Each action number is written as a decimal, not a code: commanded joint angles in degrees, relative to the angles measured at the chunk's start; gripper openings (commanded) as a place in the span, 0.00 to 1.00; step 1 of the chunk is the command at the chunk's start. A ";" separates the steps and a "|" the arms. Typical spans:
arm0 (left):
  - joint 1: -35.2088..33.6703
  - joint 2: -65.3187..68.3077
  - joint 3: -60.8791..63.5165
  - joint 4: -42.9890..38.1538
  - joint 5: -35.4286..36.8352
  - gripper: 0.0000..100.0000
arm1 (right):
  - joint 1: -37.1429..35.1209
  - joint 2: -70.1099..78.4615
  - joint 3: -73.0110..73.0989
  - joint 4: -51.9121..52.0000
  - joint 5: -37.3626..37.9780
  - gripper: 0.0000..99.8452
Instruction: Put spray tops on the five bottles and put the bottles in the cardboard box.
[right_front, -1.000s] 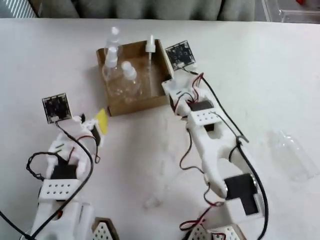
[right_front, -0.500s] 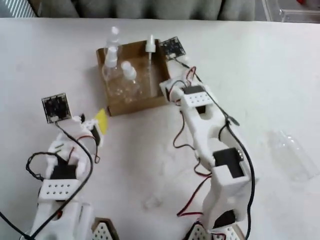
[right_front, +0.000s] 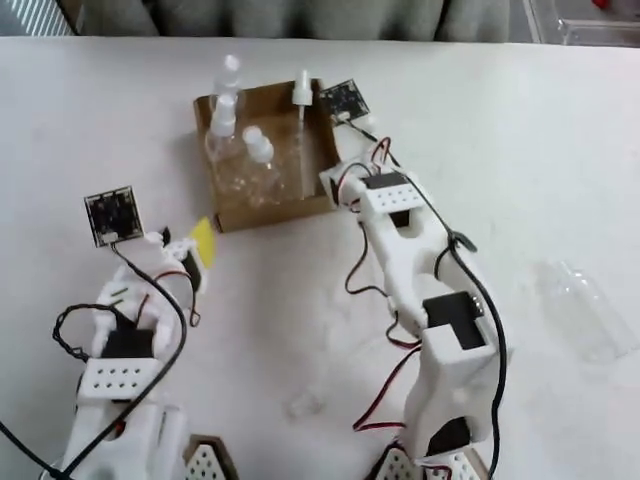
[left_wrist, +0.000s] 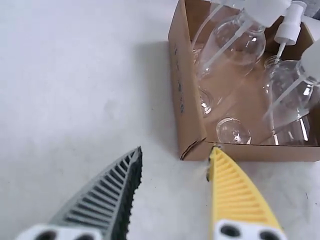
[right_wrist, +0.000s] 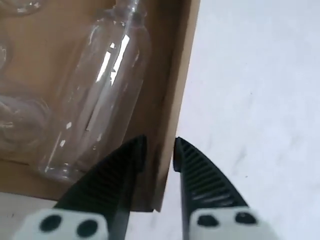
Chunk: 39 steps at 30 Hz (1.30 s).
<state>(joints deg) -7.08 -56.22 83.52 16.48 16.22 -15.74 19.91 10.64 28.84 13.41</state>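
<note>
The cardboard box (right_front: 226, 215) stands at the table's far middle and holds clear bottles with white spray tops (right_front: 252, 140). My right gripper (right_front: 333, 183) is at the box's right wall (right_wrist: 172, 105), one black finger inside and one outside, shut on the wall. Just inside that wall lies a clear bottle (right_wrist: 100, 90). My left gripper (left_wrist: 175, 152) is open near the box's front left corner (left_wrist: 186, 145), its yellow fingertip (left_wrist: 216, 155) close to the cardboard. In the high view this gripper (right_front: 196, 250) is left of the box's front edge. One more clear bottle (right_front: 585, 308) lies on the table far right.
A small clear piece (right_front: 302, 405) lies on the white table between the two arms. The right arm (right_front: 430, 300) with its loose wires stretches across the middle. A clear plastic container (right_front: 585, 20) sits at the far right edge.
The right arm has stretched forward and its wrist has moved up to the box's right wall. The left arm and the box have stayed where they were.
</note>
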 joint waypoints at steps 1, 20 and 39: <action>-0.40 -1.89 -0.18 -2.02 0.35 0.21 | 0.31 -0.66 -2.37 0.92 0.79 0.02; -0.48 -1.80 -0.18 -2.02 0.35 0.21 | 1.80 -0.84 -9.76 16.57 0.88 0.01; -0.48 -1.71 -0.18 -2.02 0.35 0.21 | 4.35 -0.75 -10.20 26.68 11.34 0.01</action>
<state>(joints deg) -7.08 -56.22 83.52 16.48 16.22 -13.01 20.00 2.29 53.19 23.08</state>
